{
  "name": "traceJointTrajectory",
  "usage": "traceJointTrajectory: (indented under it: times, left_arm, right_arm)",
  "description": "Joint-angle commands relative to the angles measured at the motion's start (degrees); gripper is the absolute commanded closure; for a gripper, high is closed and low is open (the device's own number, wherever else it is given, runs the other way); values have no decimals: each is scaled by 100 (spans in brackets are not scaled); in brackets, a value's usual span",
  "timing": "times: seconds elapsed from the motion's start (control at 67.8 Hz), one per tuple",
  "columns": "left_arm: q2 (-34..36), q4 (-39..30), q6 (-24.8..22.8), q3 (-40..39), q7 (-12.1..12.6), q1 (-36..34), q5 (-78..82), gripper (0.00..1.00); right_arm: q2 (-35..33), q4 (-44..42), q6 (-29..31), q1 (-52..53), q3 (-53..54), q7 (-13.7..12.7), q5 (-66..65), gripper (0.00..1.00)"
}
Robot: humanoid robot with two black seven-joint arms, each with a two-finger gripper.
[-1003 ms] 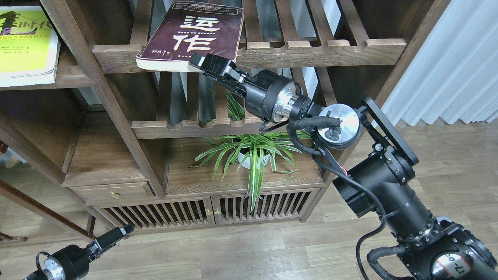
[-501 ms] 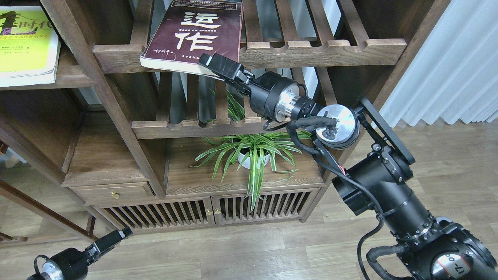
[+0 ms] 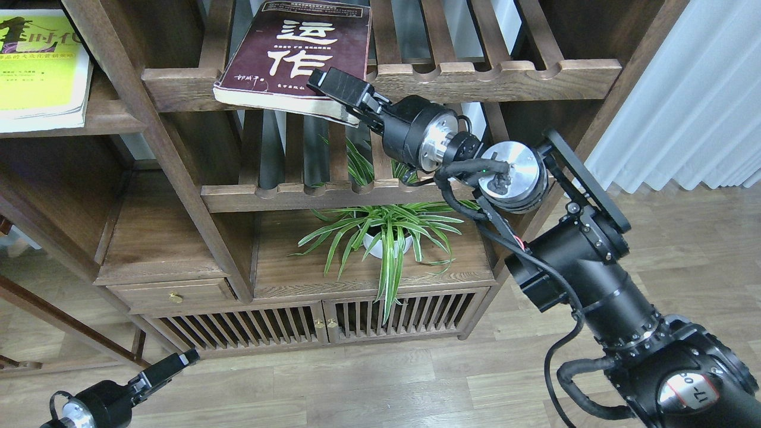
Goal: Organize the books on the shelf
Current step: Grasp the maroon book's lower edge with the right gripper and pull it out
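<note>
The right end effector point(image 3: 333, 89) gripped the maroon book's point(image 3: 294, 53) near right corner; the book lay on the slatted rack point(image 3: 475, 74), extending up-left from it. The yellow-green book point(image 3: 38, 65) sat far left.

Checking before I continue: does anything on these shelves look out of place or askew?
Yes. The maroon book lies on the slatted rack, tilted, its lower corner overhanging the front rail at the right gripper. The yellow-green book lies flat on the solid shelf.

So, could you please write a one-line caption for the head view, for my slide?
Right gripper grips the maroon book at its lower corner on a slatted rack.
</note>
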Motion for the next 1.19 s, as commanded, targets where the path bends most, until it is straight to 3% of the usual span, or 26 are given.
traceJointTrajectory:
  times: [0.0, 0.118, 0.221, 0.31, 0.398, 0.472, 0.487, 0.59, 0.782, 1.018, 1.18]
  left_arm:
    - [-57, 66, 0, 1, 0, -2, 0, 0]
    - [-75, 93, 0, 1, 0, -2, 0, 0]
    - [-75, 119, 0, 1, 0, -2, 0, 0]
    - [-75, 136, 0, 1, -9, 7, 0, 0]
    - [-75, 137, 0, 1, -9, 7, -9, 0]
    - [-83, 145, 0, 1, -9, 7, -9, 0]
    - [-75, 154, 0, 1, -9, 7, -18, 0]
    - [-75, 180, 0, -26, -18, 16, -27, 0]
    - [-75, 180, 0, -61, -18, 16, -27, 0]
    - [-75, 180, 0, -70, -18, 16, -27, 0]
    - [-83, 40, 0, -447, -97, 16, -88, 0]
  right_arm:
    - [-1, -72, -7, 101, 3, -2, 7, 11]
    - [-1, -72, 11, 145, 11, -2, 15, 19]
    - [-1, -63, 99, 145, 64, -11, 86, 36]
    - [-1, -63, 371, 145, 99, -46, 165, 53]
    - [-1, -63, 915, 101, 196, -81, 288, 77]
    - [-1, -63, 1215, 84, 257, -116, 384, 92]
    - [-1, -54, 1337, 66, 292, -230, 463, 96]
    - [-1, -37, 1391, 13, 354, -380, 481, 97]
    - [-1, 86, 1637, -206, 433, -394, 534, 97]
    - [-1, 420, 2717, -1006, 732, -394, 894, 97]
    - [-1, 710, 3807, -2078, 776, -394, 1342, 97]
